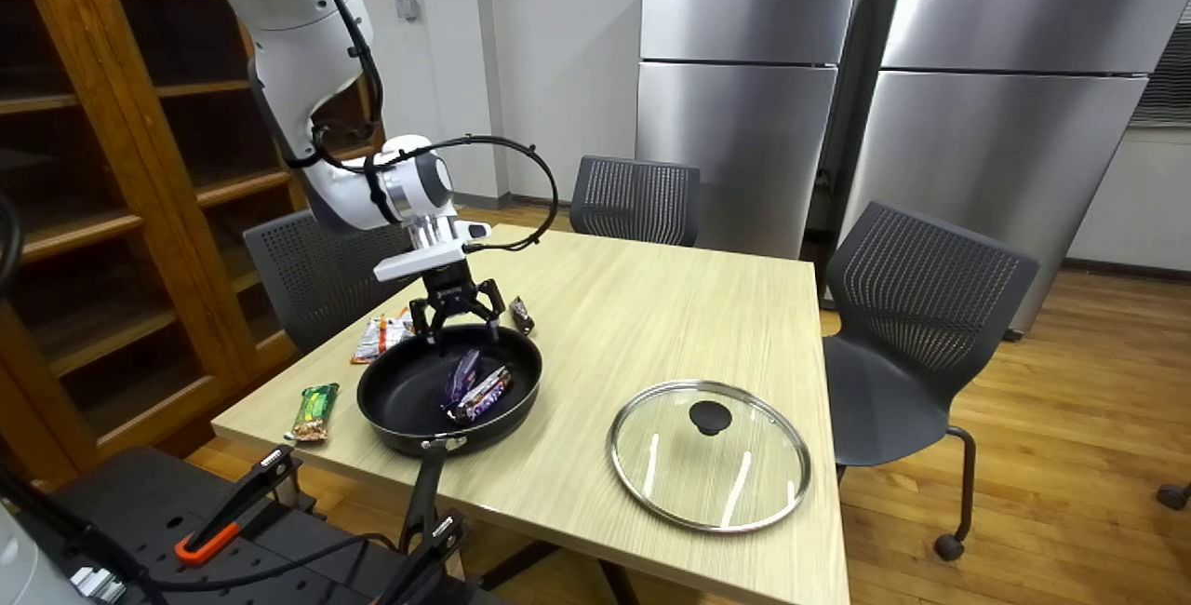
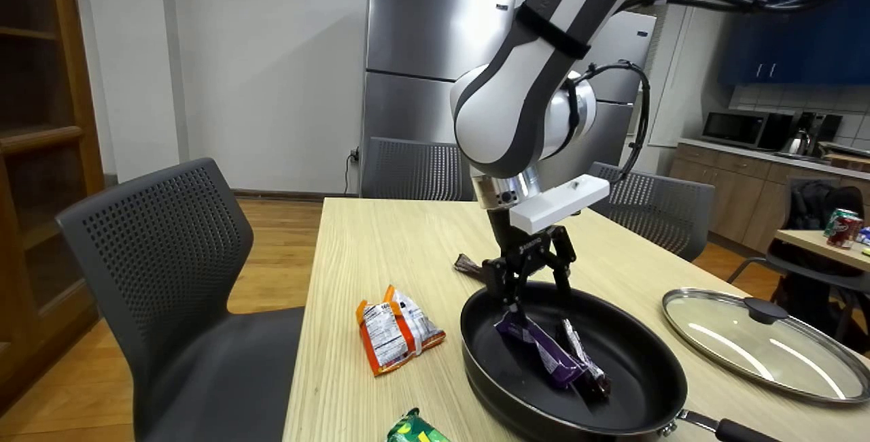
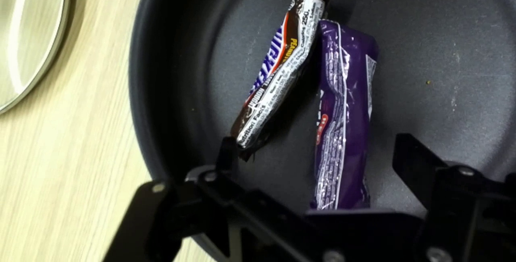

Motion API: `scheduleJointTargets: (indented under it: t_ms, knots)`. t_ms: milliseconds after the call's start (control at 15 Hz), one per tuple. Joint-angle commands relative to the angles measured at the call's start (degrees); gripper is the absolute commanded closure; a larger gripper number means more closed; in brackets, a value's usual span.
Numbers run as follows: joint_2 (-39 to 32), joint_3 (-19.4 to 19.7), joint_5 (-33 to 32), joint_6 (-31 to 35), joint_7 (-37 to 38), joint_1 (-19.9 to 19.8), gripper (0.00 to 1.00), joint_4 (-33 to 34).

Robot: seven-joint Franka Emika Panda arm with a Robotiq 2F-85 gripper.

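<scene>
One purple bar [image 3: 348, 113]: one end below your pincer [image 1: 462, 335], long axis roughly square to its closing line.
Snickers bar [image 3: 280, 72]: slanted beside it.
Pincer: spread, nothing pinched.

Both exterior views share the tabletop [image 1: 651, 326], facing refrigerators [image 1: 735, 140] across it; the wrist view looks down closely into the pan [image 3: 427, 52].
</scene>
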State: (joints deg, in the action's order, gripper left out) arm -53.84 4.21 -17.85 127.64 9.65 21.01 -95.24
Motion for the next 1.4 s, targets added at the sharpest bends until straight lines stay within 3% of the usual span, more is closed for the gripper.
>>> scheduleJointTargets:
  t_ms: [0,533,1333]
  knots:
    - [2.2,0.03,-1.98,-2.11,0.21,-0.26,0.0,0.49]
    - [1.35,0.5,-2.99,-3.39,-0.53,-0.72,0.0,6.06]
    - [-7.73,1.32,-2.96,-9.81,-2.68,-2.02,0.0,23.43]
